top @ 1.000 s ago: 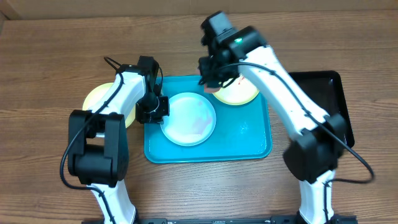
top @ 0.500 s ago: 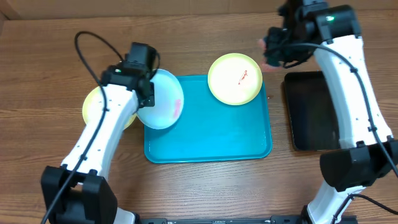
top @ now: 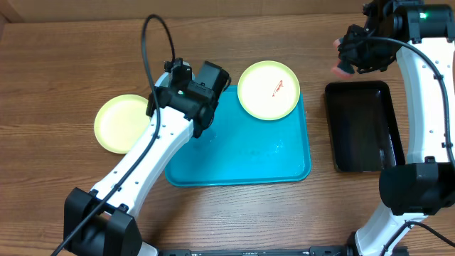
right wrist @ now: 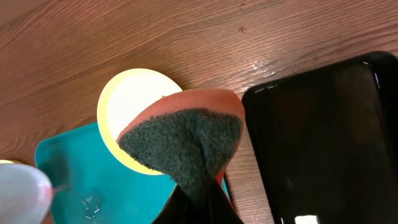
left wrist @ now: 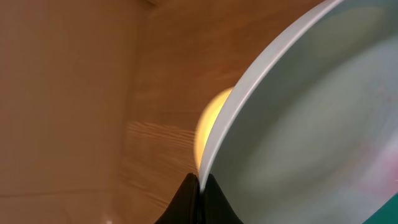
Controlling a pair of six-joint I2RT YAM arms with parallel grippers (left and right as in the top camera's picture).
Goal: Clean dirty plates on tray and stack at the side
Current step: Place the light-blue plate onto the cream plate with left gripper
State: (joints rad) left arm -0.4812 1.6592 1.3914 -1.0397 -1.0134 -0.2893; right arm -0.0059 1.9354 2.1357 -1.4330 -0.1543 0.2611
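My left gripper (left wrist: 200, 186) is shut on the rim of the light blue plate (left wrist: 311, 124) and holds it tilted in the air. In the overhead view this gripper (top: 202, 114) hangs over the left edge of the teal tray (top: 242, 160), with the blue plate hidden under the arm. A yellow-green plate (top: 269, 89) with a red smear rests on the tray's far right corner. Another yellow-green plate (top: 119, 124) lies on the table left of the tray. My right gripper (top: 347, 60) is shut on an orange sponge (right wrist: 186, 140) with a green scouring face, raised beyond the black tray (top: 362, 128).
The glossy black tray lies right of the teal tray, with a strip of wood between them. Small water drops lie on the teal tray's floor (right wrist: 87, 202). The left arm's cable (top: 160, 35) loops over the far table.
My left gripper has swung right with the blue plate, still over the tray's left edge, turning it on edge. My right gripper carried the sponge further right.
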